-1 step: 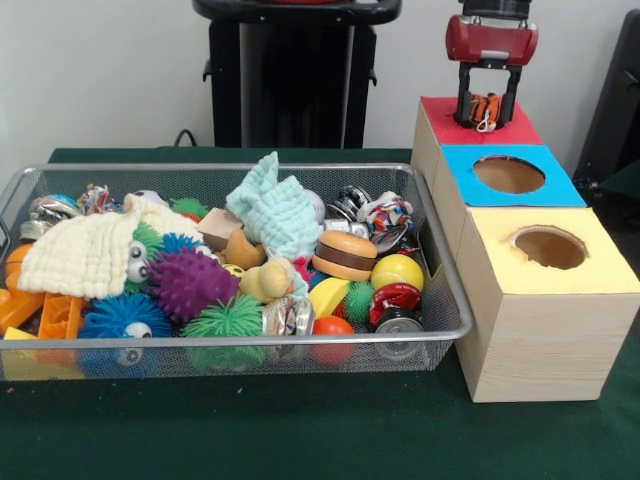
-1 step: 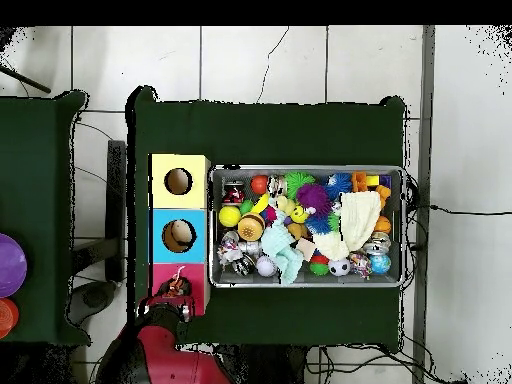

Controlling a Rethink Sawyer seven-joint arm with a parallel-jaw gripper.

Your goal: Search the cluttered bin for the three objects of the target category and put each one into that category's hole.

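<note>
the claw (image 1: 487, 110) is closed on a rope toy (image 1: 485, 109) directly above the red box (image 1: 440, 112) at the row's far end, apparently poised to drop it into that hole.

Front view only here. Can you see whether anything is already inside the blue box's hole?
Observer: Overhead, yes: a pale rounded thing shows inside the blue box.
Operator: And the yellow box's hole?
Observer: From overhead it looks dark inside, with nothing pale showing.
Operator: The gripper holds the orange-and-white toy over the red box. Is anything hidden behind the cream cloth?
Observer: A black-and-white ball lies beside it, against the bin wall.
</note>
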